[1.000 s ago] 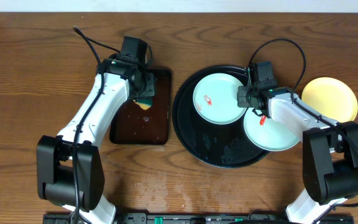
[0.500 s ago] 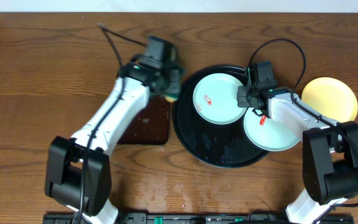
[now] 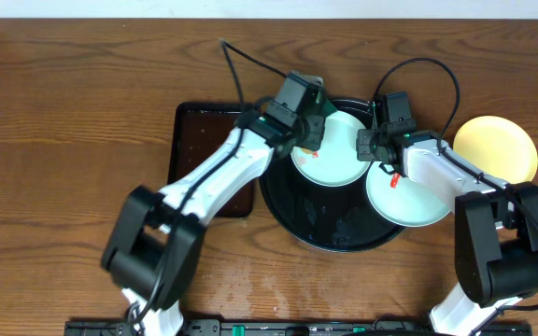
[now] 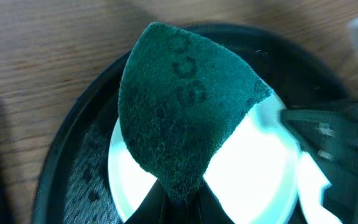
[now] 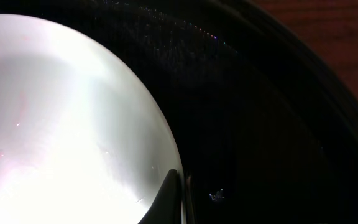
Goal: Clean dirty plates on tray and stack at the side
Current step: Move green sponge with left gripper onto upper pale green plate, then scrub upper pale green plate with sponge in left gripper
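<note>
The round black tray [image 3: 292, 210] holds two pale blue-white plates, one at its upper left [image 3: 339, 159] and one at its lower right [image 3: 409, 201]. A pale yellow plate [image 3: 498, 149] lies on the table to the right of the tray. My left gripper [image 3: 314, 131] is shut on a dark green scouring pad [image 4: 185, 106], which hangs over the upper-left plate [image 4: 253, 180]. My right gripper [image 3: 370, 147] is shut on that plate's right rim. In the right wrist view one finger [image 5: 169, 199] lies across the bright plate's [image 5: 61, 118] edge.
A dark brown rectangular tray [image 3: 204, 159] lies left of the black tray, with the left arm crossing over its right side. Bare wooden table [image 3: 54, 121] lies around both trays. The right arm [image 3: 446, 173] reaches over the lower-right plate.
My left arm has swung right from the brown tray to the upper-left plate in the black tray, carrying the green pad. The right arm has stayed put.
</note>
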### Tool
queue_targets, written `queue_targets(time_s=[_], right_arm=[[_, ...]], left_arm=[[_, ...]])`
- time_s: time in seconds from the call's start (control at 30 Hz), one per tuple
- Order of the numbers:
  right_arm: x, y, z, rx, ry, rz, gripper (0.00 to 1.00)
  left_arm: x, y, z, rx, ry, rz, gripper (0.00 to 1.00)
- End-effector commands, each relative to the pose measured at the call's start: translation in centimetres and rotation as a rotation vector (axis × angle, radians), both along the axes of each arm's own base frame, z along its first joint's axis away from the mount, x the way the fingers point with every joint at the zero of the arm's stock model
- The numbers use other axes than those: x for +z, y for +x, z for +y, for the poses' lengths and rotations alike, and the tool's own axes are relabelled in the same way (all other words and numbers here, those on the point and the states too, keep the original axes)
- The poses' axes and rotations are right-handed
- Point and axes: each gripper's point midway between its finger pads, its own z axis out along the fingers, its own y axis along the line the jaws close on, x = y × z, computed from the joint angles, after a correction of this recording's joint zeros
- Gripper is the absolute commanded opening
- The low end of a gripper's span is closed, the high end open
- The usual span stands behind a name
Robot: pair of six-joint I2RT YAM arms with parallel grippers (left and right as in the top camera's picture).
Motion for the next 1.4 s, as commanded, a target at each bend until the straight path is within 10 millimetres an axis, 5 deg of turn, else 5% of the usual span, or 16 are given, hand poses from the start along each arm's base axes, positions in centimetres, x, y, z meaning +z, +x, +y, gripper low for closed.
queue_targets(time_s=[0.0,0.73,1.37], right_arm=[[-0.5,-0.2,-0.6,-0.008,-0.020,0.010,0.01],[-0.5,-0.2,-0.5,-0.005,-0.014,0.011,0.01],[-0.5,-0.2,-0.5,-0.005,-0.014,0.011,0.01]], left_arm=[[-0.6,1.7,0.5,0.010,0.055,-0.063,0.08],[-9.7,1.3,1.0,-0.017,0.191,0.039,0.08],[-12.3,-7.1,-5.3,-0.253,0.069,0.279,0.08]])
